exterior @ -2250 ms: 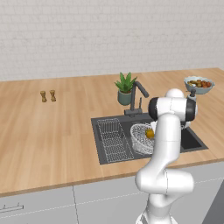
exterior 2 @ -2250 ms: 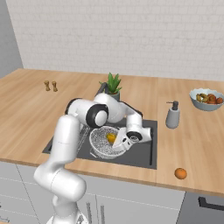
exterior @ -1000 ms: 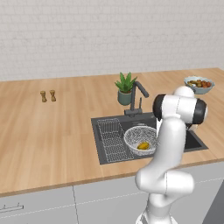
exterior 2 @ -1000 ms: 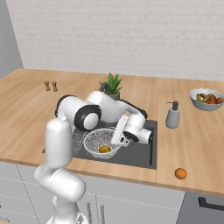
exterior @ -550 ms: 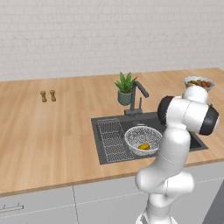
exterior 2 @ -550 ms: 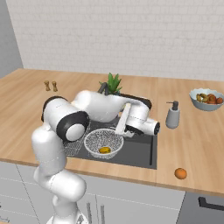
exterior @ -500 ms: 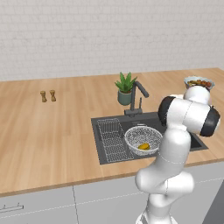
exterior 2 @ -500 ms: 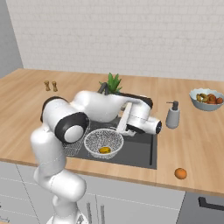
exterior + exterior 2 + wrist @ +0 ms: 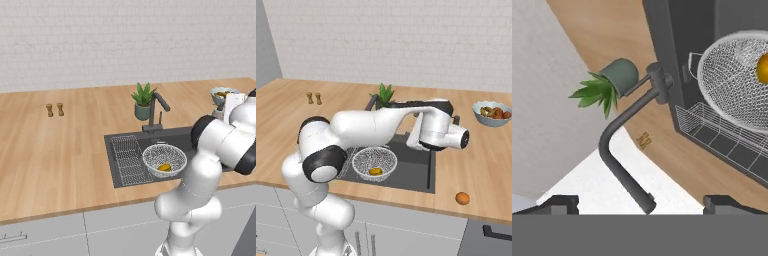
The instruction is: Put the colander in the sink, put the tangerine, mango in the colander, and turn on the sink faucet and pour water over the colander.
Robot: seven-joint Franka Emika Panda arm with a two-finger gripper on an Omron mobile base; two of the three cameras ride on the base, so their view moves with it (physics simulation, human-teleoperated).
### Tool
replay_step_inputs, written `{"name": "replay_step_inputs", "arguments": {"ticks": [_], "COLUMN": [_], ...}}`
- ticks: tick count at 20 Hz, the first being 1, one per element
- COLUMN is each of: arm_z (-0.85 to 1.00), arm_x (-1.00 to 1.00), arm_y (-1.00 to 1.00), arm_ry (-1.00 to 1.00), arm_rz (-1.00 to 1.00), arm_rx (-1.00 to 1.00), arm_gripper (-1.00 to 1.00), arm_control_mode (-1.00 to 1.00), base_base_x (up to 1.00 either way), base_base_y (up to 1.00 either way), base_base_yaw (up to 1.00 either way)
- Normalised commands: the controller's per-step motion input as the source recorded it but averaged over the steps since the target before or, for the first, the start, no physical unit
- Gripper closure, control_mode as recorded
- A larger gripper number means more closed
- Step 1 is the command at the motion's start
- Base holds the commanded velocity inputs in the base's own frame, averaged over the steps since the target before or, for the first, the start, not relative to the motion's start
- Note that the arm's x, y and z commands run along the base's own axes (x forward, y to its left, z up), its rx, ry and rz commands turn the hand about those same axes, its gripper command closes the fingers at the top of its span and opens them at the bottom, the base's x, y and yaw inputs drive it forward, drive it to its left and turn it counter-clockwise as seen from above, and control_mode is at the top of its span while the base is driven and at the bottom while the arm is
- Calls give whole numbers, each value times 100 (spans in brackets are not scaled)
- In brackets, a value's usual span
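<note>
Colander (image 9: 164,160) sits in the sink (image 9: 131,141), right of the flat wire rack (image 9: 128,159); the mango (image 9: 164,167) lies inside it. Tangerine (image 9: 462,198) rests on the wooden surface (image 9: 65,145) right of the basin, near the front edge, well apart from the colander. Sink faucet (image 9: 156,111) stands behind the basin, spout angled, next to the potted plant (image 9: 143,100). Fruit bowl (image 9: 492,113) sits far right on the surface. My gripper (image 9: 639,205) is spread wide and holds nothing; in the hand view its fingertips (image 9: 561,204) flank the faucet spout without touching it. My arm reaches over the sink's right part.
</note>
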Motion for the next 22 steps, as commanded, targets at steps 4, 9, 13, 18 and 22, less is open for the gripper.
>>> {"name": "replay_step_inputs", "arguments": {"ticks": [4, 9, 13, 18, 22], "arm_z": [30, 14, 1, 0, -29], "arm_x": [-100, -100, -100, -100, -97], "arm_y": [-61, -34, -17, -11, 0], "arm_ry": [-29, -21, -19, -6, 1], "arm_rz": [-6, -1, 0, 0, -5], "arm_rx": [-20, -36, -54, -64, -68], "arm_gripper": [-100, -100, -100, -100, -100], "arm_control_mode": [-100, -100, -100, -100, -100], "base_base_x": [0, 0, 0, 0, 0], "base_base_y": [0, 0, 0, 0, 0], "base_base_yaw": [0, 0, 0, 0, 0]}}
